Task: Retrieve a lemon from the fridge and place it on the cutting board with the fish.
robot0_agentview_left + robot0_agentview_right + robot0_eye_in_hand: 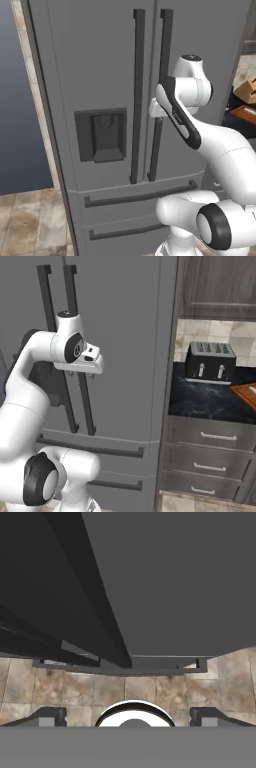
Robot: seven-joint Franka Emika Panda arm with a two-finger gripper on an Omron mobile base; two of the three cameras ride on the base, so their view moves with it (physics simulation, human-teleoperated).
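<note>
gripper (128, 714) jaws wide apart, empty | fridge (100, 75) shut | right door handle (80, 356) runs 12–6, just at 12 of hand | grab nxt

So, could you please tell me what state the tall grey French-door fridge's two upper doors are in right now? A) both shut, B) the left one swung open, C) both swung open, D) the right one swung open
A: both upper doors of the tall grey French-door fridge lie flush and shut, their long dark vertical handles side by side, and the open two-finger gripper points down along the door front.
</note>
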